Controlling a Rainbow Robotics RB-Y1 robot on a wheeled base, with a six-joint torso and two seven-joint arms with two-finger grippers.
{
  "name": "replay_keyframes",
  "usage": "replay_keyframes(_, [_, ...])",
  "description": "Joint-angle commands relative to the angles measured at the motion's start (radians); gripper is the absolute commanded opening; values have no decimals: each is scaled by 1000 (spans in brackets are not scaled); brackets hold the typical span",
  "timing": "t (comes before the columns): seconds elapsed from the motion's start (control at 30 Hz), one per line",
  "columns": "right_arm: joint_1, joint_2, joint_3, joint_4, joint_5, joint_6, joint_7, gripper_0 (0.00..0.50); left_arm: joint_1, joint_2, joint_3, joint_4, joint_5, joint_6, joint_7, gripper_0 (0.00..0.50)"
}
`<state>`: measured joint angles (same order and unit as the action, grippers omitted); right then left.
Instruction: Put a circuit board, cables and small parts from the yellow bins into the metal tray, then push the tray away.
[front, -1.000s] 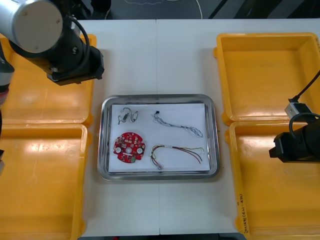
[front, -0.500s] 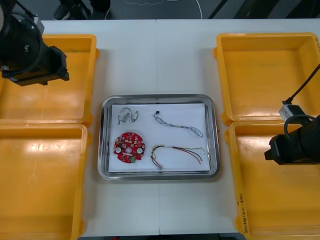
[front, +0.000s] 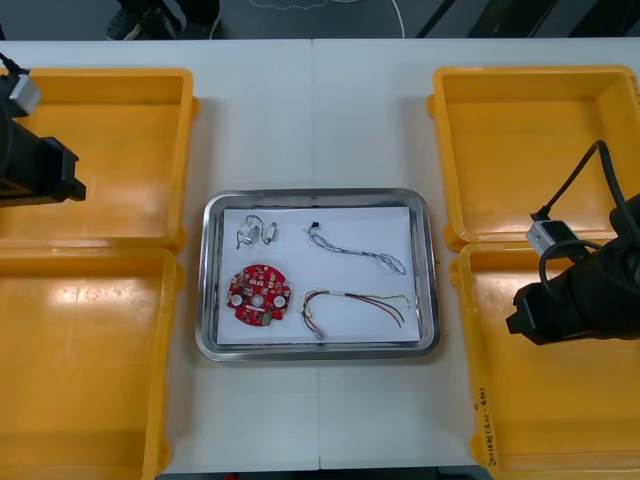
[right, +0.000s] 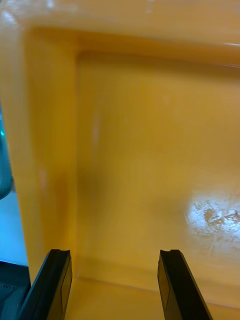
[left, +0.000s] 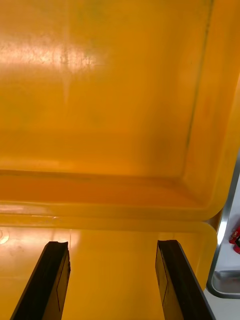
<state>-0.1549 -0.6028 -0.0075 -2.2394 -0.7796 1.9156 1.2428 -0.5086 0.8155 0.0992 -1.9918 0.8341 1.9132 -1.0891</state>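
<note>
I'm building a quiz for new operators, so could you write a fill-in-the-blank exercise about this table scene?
1. The round circuit board in the metal tray is ____.
2. The tray holds ____ cables.
3. The left end effector and the right end effector, both above yellow bins, have their fingers ____.
4. The table carries ____ yellow bins.
Missing words: red; two; open; four.
</note>
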Motion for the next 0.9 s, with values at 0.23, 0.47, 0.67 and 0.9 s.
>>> replay_keyframes(0.23, [-112,-15,179,-46,14,4,207,500,167,56,128,-139,23,7,-71,500])
replay_keyframes(0.47, [-192,-12,308,-46,51,4,333,500,259,56,171,-182,16,7,-150,500])
replay_keyframes(0.67, [-261,18,405,-46,62,4,461,500,309,56,172,-193,23,7,-166,500])
replay_keyframes(0.9, [-324,49,506,-35,108,4,567,500,352,53,169,-191,36,7,-179,500])
